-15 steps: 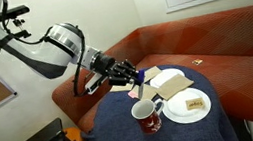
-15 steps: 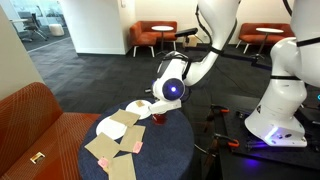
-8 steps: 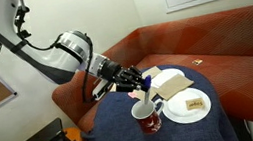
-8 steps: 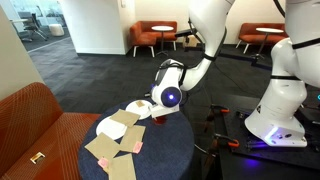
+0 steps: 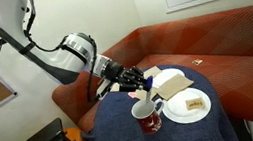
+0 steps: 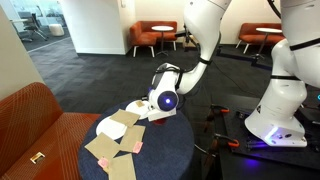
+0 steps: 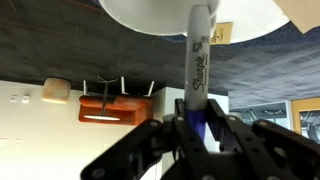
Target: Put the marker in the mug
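In the wrist view my gripper (image 7: 202, 128) is shut on the marker (image 7: 198, 60), a pale stick with black lettering and a blue band between the fingers. The marker points at a white round shape at the frame's top edge. In an exterior view the gripper (image 5: 140, 79) hovers just above and behind the dark red mug (image 5: 149, 116), which stands upright on the round dark blue table (image 5: 126, 131). The marker can be made out there, pointing down at the mug. In an exterior view my arm's wrist (image 6: 165, 100) hides the gripper and the mug.
A white plate (image 5: 188, 108) with a small brown item lies right next to the mug. Tan papers (image 5: 169, 81) lie behind it, and also show in an exterior view (image 6: 115, 135). An orange sofa (image 5: 226, 61) curves round the table.
My arm has moved further over the table toward the mug, with the marker still held. The mug and plate have not moved.
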